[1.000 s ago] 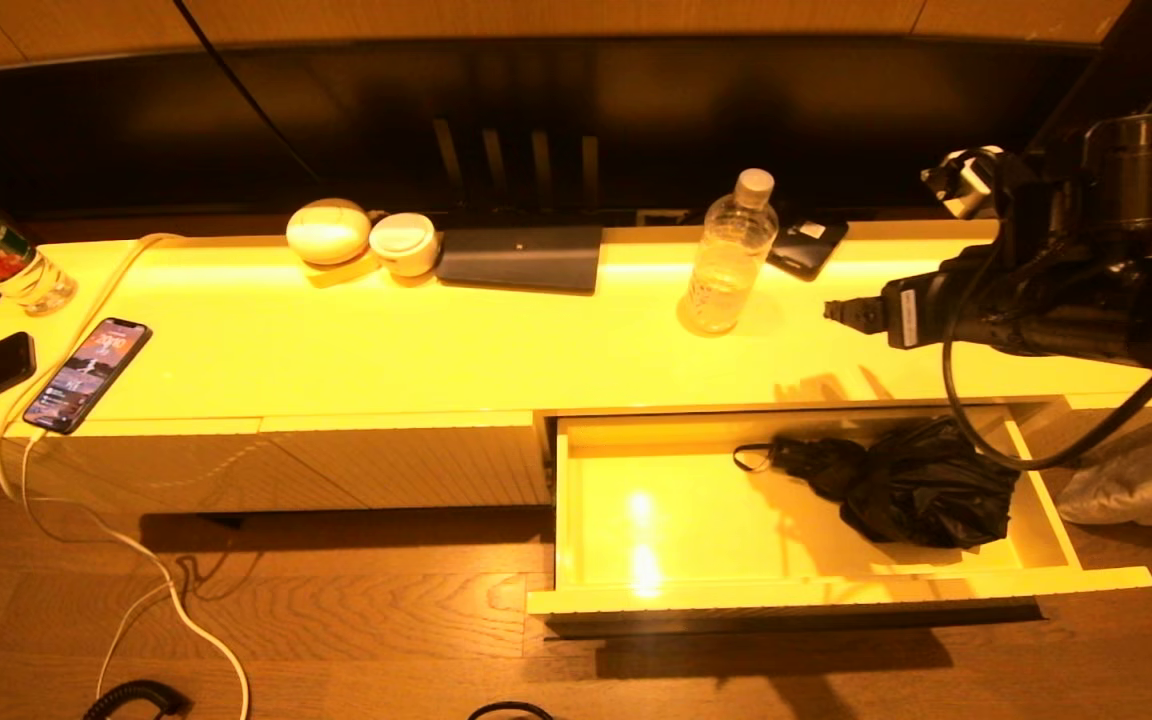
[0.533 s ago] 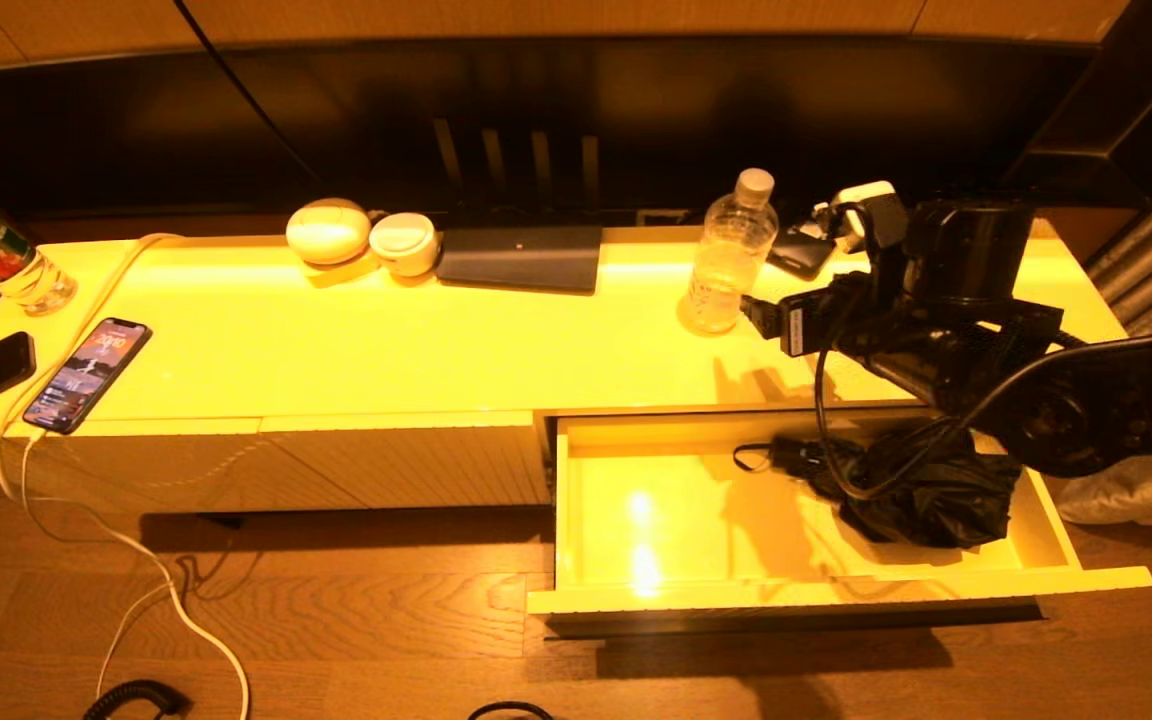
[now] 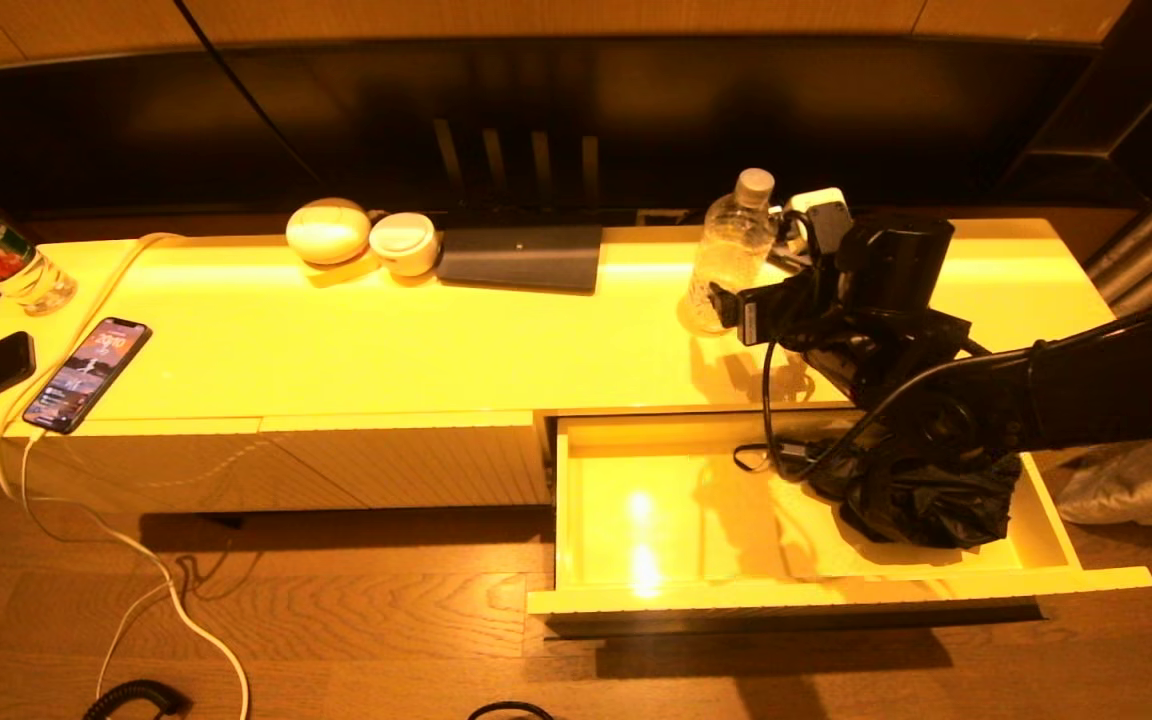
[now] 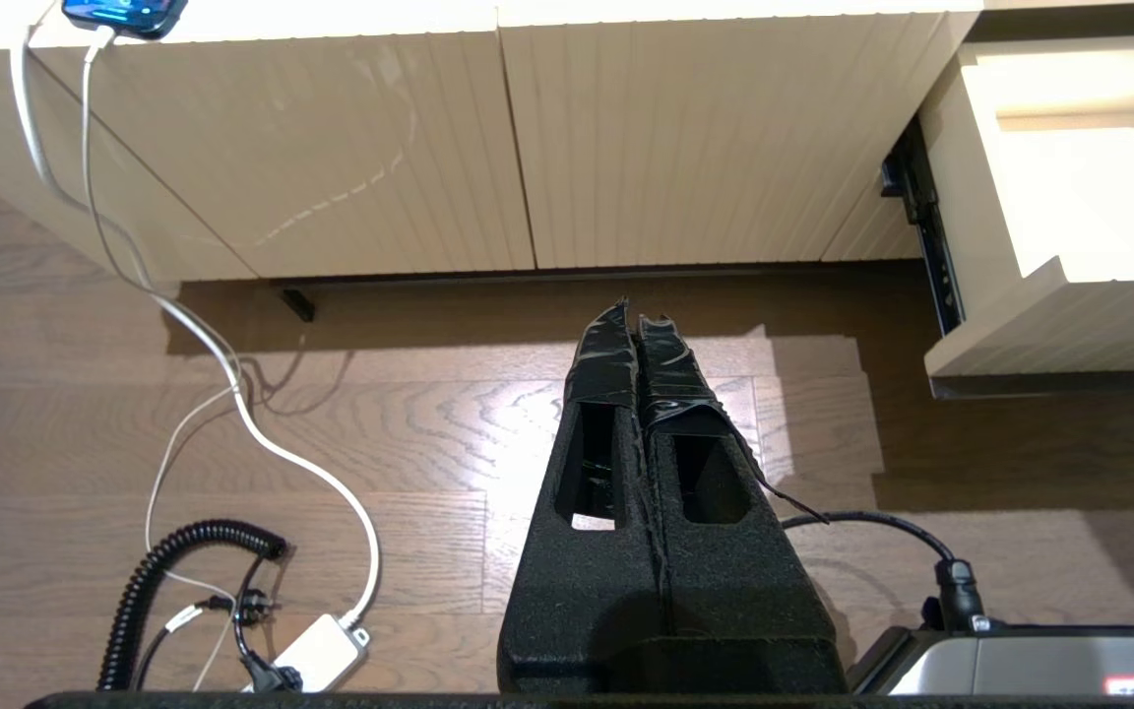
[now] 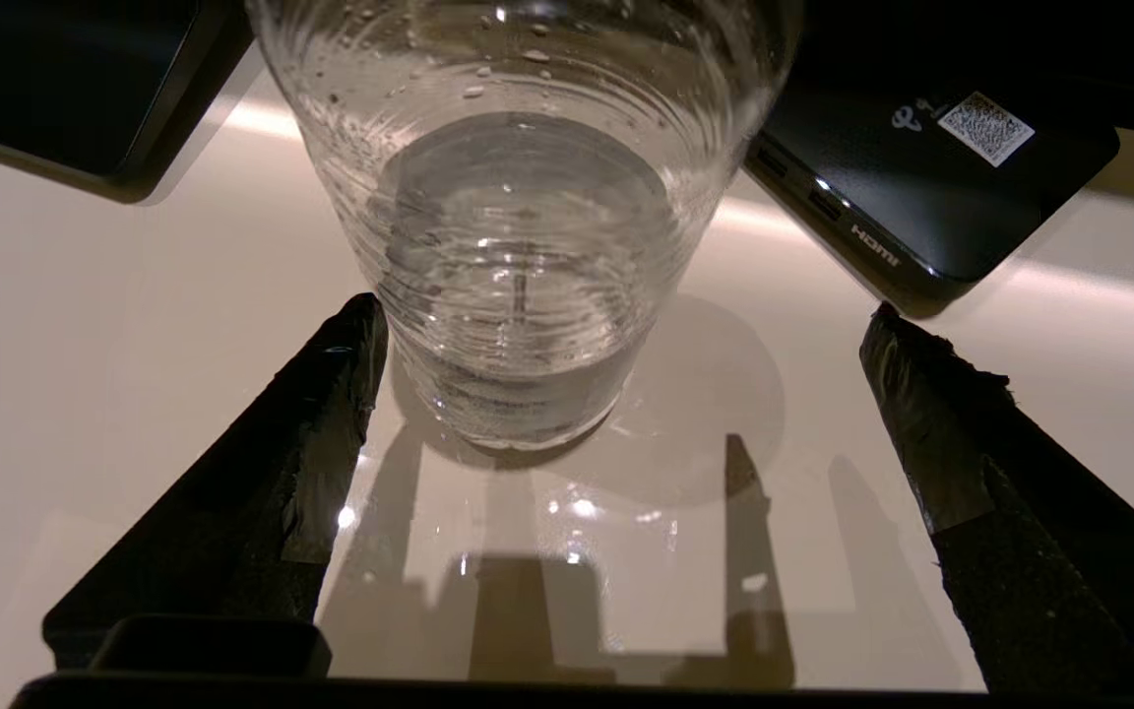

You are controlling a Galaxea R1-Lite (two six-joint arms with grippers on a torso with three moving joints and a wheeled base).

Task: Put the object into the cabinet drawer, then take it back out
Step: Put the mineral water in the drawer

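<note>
While its jaws stand spread, the right gripper (image 5: 616, 394) faces the water bottle (image 5: 518, 197) on the cabinet top, not yet gripping. Below, the drawer (image 3: 576, 500) sits open; placing and retrieving remain.

The right arm (image 3: 1086, 400) reaches in from the right edge of the head view, its wrist bent, and its right gripper (image 5: 616, 394) is held level with jaws spread wide and holding nothing. The left gripper (image 4: 638, 325) hangs low, pointing forward and slightly down, jaws pressed together.
</note>
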